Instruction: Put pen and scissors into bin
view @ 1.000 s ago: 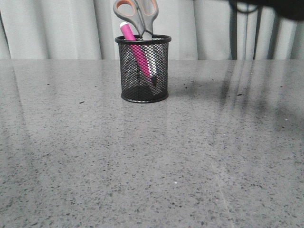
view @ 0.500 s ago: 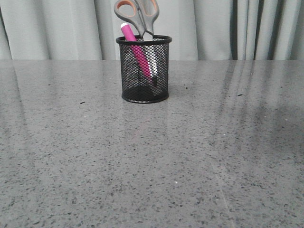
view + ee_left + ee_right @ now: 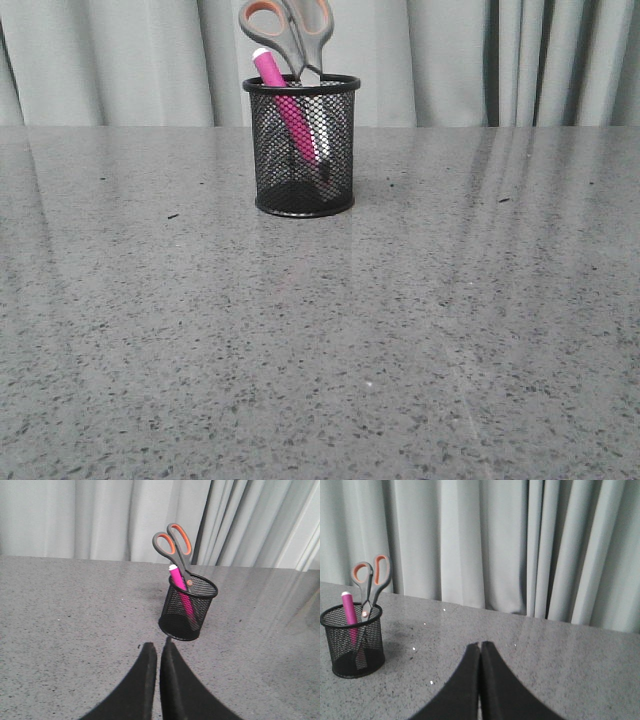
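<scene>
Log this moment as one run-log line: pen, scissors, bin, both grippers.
pen: in bin | scissors: in bin, handles up | bin: upright on table | left gripper: shut, empty | right gripper: shut, empty

**Surfaces and finishes**

The bin (image 3: 303,150) is matt black wire mesh with a smooth solid rim. The table (image 3: 320,340) is polished grey speckled stone, faintly reflective. The curtain (image 3: 120,60) is soft pale cloth. The scissors (image 3: 290,30) have matt grey handles; the pen (image 3: 283,100) looks like smooth plastic.
</scene>
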`<state>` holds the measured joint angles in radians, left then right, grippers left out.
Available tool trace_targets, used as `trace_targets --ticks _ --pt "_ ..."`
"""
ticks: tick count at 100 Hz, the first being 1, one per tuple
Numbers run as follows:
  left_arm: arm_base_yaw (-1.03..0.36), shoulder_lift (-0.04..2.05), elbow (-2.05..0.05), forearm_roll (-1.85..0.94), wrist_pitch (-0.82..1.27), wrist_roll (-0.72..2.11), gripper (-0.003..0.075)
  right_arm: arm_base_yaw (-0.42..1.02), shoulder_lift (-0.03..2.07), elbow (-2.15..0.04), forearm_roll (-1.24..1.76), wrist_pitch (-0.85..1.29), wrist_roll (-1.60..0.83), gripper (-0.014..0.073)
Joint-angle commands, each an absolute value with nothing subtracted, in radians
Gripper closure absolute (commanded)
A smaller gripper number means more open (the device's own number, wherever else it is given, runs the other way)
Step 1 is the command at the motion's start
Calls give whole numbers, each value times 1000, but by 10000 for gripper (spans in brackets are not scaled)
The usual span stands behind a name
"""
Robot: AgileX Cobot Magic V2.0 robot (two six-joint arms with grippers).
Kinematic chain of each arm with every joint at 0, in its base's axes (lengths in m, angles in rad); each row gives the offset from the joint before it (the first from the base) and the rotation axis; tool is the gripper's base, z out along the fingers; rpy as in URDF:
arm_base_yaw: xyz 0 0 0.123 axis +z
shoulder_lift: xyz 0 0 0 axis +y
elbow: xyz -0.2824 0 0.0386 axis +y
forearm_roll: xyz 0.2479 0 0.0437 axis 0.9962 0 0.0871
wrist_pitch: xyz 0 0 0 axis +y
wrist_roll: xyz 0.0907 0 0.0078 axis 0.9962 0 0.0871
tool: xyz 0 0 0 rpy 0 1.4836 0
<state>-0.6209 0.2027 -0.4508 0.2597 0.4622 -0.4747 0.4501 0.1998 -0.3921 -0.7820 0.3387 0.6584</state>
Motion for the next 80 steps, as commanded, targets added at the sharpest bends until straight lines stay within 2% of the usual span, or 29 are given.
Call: trace_targets --ticks 1,80 --pt "-619 212 -479 233 382 -484 740 449 202 -404 -778 307 657 666" --pt "-619 212 -436 233 362 -484 740 449 202 -404 -771 315 657 666"
